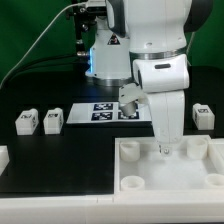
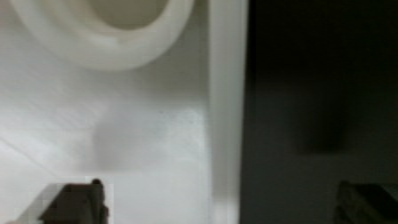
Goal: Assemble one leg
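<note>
The large white tray-like part (image 1: 140,165) lies at the front of the black table. My gripper (image 1: 165,151) points straight down at its back wall. In the wrist view my gripper (image 2: 219,206) is open and empty. One dark fingertip (image 2: 75,204) is over the white part (image 2: 125,130) and the other over the black table, so the jaws straddle the part's edge. A round corner socket (image 2: 135,28) shows close by. Two legs (image 1: 27,122) (image 1: 53,120) stand at the exterior view's left, and a third leg (image 1: 203,113) at its right.
The marker board (image 1: 100,111) lies flat behind my arm in the middle of the table. A white piece (image 1: 4,156) is cut off by the exterior view's left edge. The robot base (image 1: 105,55) stands at the back.
</note>
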Controlling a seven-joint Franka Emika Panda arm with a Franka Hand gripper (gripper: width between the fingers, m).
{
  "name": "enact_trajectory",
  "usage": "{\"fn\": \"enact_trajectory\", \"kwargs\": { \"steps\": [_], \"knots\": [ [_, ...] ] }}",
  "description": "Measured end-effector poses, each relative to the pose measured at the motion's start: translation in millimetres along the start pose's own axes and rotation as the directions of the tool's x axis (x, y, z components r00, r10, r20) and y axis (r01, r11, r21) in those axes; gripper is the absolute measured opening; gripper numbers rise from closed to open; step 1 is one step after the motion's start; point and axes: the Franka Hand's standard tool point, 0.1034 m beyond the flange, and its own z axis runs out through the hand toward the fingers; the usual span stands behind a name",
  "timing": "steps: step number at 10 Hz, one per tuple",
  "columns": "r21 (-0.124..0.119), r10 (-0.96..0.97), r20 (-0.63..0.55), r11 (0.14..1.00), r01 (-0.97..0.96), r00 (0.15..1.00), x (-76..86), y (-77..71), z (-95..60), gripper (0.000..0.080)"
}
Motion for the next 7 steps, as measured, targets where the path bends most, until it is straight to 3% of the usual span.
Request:
{"fn": "enact_trajectory", "kwargs": {
  "steps": [4,7],
  "knots": [
    [-0.001,0.007,0.001,1.000,-0.007,1.000,-1.8,0.0,-0.6,0.0649],
    [-0.016,0.177,0.010,0.984,-0.177,0.984,0.0,-11.4,-21.6,0.0649]
  ]
}}
